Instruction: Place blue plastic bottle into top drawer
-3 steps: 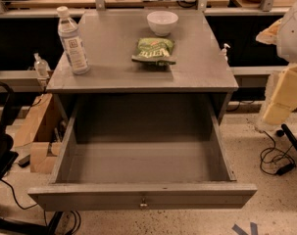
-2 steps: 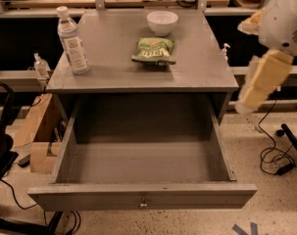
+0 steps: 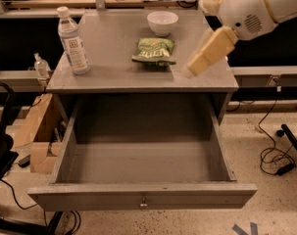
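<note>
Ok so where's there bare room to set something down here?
The top drawer is wholly bare inside. On the cabinet top, a free patch lies between the blue plastic bottle and green bag. The right side is crowded: white bowl, bag, and the gripper above the right front corner.

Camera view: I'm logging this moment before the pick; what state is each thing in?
Bottle: upright, capped, on the cabinet top, left side.
Drawer: pulled open.
Bowl: upright, at the top's rear.
Chip bag: lying flat, mid-top.
Pump bottle: upright, left of the cabinet.
Gripper: above the top's right side, apart from the bottle.
</note>
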`<state>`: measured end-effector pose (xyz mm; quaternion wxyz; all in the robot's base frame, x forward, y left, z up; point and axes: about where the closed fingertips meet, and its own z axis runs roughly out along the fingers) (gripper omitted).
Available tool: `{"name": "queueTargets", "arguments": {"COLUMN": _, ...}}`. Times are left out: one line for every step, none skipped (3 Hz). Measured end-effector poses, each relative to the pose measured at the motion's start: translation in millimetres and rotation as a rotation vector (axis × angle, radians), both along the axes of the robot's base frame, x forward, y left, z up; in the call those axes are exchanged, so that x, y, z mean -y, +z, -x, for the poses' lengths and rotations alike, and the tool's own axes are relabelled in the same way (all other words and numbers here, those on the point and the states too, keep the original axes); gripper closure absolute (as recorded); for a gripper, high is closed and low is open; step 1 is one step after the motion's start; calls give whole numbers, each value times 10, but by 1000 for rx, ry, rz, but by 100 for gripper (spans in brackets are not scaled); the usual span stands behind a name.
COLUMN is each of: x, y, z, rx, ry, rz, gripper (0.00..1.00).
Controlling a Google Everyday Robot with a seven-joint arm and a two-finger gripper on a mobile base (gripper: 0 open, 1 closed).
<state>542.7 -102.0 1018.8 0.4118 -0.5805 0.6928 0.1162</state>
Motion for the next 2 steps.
{"name": "queueTargets", "arguments": {"x": -415, "y": 154, "z": -186, "rx": 69, "ry": 38, "rz": -211, "gripper": 0}}
{"name": "queueTargets", "arguments": {"x": -542, "y": 274, "z": -206, "rx": 89, "ry": 44, "rz": -257, "gripper": 0}}
